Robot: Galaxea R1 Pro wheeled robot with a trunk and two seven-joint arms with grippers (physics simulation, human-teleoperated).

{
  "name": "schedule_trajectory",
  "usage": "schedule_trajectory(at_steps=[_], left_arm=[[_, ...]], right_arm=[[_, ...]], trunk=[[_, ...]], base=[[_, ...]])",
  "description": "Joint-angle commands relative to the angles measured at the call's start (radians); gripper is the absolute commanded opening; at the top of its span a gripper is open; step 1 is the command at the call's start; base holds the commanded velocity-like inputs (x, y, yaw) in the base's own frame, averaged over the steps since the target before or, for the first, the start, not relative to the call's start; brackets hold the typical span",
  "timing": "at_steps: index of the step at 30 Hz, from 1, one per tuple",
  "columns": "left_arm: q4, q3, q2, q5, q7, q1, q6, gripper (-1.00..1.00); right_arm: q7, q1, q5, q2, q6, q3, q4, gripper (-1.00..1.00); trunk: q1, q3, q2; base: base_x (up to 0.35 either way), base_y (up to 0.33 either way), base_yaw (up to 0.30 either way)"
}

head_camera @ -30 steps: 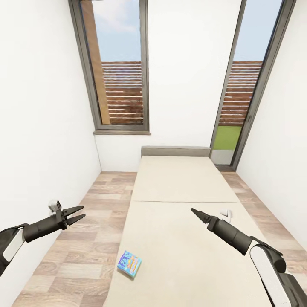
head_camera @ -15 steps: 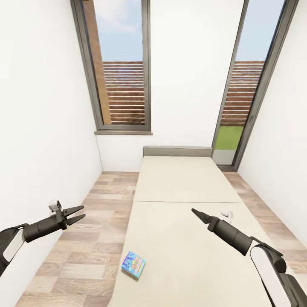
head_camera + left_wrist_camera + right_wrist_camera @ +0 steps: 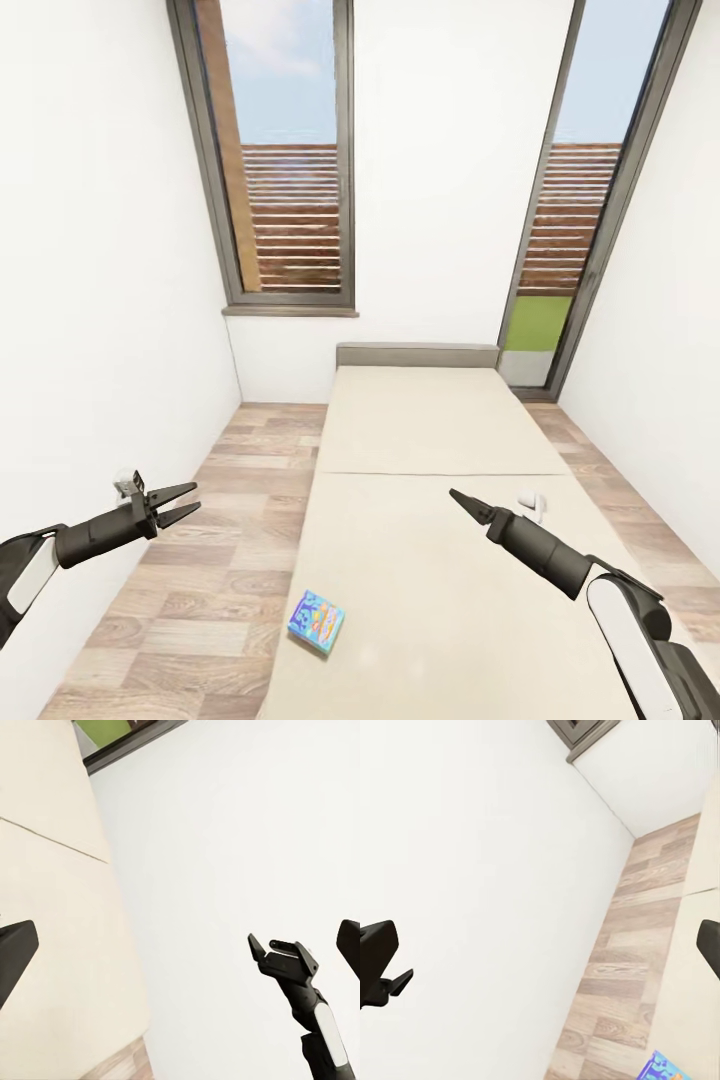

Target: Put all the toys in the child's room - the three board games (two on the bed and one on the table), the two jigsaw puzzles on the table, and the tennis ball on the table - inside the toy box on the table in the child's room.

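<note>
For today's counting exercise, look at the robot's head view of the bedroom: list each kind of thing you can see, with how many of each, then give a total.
Beds: 1
Colourful game boxes on the bed: 1
Windows: 1
Glass doors: 1
Robot tools: 2, left and right
Total: 6

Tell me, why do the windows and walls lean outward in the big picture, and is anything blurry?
Head view: wide-angle stretch splays the windows and walls toward the corners; the light is flat and even, with barely a shadow under the board game on the bed. Left wrist view: its own fingers loom dark at the frame's edges, while the right gripper looks sharp. Right wrist view: plain bright wall, crisp floorboards.
</note>
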Motion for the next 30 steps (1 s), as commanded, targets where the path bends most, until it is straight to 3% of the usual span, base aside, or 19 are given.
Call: schedule_trajectory(at_steps=[1, 11, 18, 20, 24, 25, 30], left_arm=[[0.000, 0.000, 0.000, 0.003, -0.001, -0.001, 0.009, 1.00], [0.000, 0.000, 0.001, 0.003, 0.000, -0.001, 0.008, 1.00], [0.000, -0.002, -0.004, -0.001, 0.024, -0.001, -0.002, 1.00], [-0.001, -0.002, -0.006, -0.011, 0.057, -0.002, -0.002, 1.00], [-0.001, -0.001, -0.021, -0.043, 0.180, -0.007, -0.003, 1.00], [-0.001, 0.001, -0.052, -0.054, 0.318, -0.010, -0.004, 1.00], [-0.002, 0.002, -0.068, -0.057, 0.379, -0.010, -0.019, 1.00]], right_arm=[[-0.004, -0.001, -0.006, 0.000, 0.008, -0.001, 0.000, 1.00], [-0.099, -0.001, -0.004, 0.001, 0.010, 0.002, 0.000, 1.00], [-0.112, -0.001, -0.008, 0.000, 0.013, 0.001, -0.001, 1.00], [-0.112, -0.001, -0.009, 0.000, 0.013, 0.001, -0.005, 1.00], [-0.112, -0.001, -0.009, 0.000, 0.017, 0.001, -0.012, 1.00], [-0.112, -0.001, -0.005, -0.001, 0.020, 0.001, -0.014, 1.00], [-0.112, -0.001, -0.004, -0.001, 0.016, 0.001, -0.014, 1.00]], trunk=[[0.001, -0.002, -0.002], [0.001, -0.002, -0.002], [0.001, -0.002, -0.002], [0.001, -0.002, -0.002], [0.001, -0.002, -0.002], [0.001, -0.002, -0.002], [0.001, -0.002, -0.002]], base=[[0.000, 0.108, 0.000], [0.033, 0.089, 0.000], [0.004, 0.003, 0.000], [0.000, 0.000, 0.000], [0.000, 0.000, 0.000], [0.000, 0.000, 0.000], [0.000, 0.000, 0.000]])
